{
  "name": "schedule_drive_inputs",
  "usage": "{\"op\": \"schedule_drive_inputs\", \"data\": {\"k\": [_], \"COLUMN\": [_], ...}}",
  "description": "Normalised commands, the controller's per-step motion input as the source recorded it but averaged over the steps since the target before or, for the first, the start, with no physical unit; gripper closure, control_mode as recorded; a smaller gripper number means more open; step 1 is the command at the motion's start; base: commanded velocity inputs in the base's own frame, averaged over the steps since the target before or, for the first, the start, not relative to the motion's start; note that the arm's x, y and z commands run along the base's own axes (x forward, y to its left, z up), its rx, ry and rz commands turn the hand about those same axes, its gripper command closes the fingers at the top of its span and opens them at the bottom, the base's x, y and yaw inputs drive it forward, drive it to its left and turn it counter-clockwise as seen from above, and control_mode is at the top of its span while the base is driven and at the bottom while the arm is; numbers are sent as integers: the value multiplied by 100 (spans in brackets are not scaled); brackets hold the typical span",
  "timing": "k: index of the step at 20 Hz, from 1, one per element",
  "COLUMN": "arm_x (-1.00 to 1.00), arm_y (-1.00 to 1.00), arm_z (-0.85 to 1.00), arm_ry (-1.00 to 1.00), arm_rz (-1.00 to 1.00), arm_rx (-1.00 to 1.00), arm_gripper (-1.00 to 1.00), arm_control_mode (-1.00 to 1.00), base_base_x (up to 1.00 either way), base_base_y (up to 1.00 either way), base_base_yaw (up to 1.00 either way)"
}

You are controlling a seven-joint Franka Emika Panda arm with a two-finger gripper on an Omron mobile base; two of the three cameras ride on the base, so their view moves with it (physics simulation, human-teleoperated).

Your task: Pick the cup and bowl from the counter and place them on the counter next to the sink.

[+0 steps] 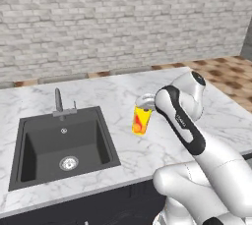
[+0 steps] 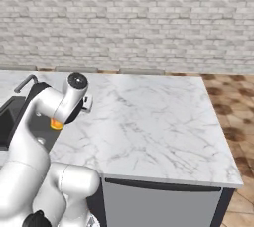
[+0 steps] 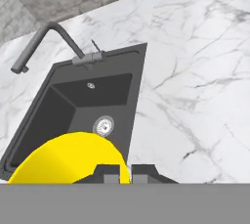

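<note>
We see a big white table with grey lines in it, and a brick wall behind it. Set into the table is the dark sink, with a round metal drain in its floor and a grey tap at the back. Our arm reaches out over the table from the right side of the sink. At its end the jaws are shut tight on the rim of the cup, the little yellow one with red swirls. In the hand view the two dark tips are squeezed together on the cup's yellow edge. The cup hangs up in the air, standing straight, with its open top up and its bottom down. It is not touching the table. It sits just to the right of the sink, over the white part and near the sink's right edge. That is the thing that matters most now: the bare table is right under the cup, and the sink hole is just to its left. We think the cup needs to go straight down and not drift left, or it could land in the sink. After that, we think the jaws can let go. The bowl is somewhere we cannot see from here, so we think that part is still to do.
</note>
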Motion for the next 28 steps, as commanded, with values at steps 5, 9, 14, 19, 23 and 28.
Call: {"op": "schedule_drive_inputs", "data": {"k": [5, 9, 14, 19, 23, 28], "arm_x": [26, 39, 39, 26, 11, 0], "arm_y": [0, 0, 0, 2, 5, 6], "arm_z": [-44, -39, -30, -21, -16, -13], "arm_ry": [-6, -8, -6, -3, -1, 0], "arm_rz": [0, 0, 0, 0, 0, 0], "arm_rx": [-1, -3, -7, -9, -8, -4], "arm_gripper": [100, 100, 100, 100, 100, 100], "arm_control_mode": [-100, -100, -100, -100, -100, -100], "base_base_x": [0, 0, 0, 0, 0, 0], "base_base_y": [0, 0, 0, 0, 0, 0], "base_base_yaw": [0, 0, 0, 0, 0, 0]}}
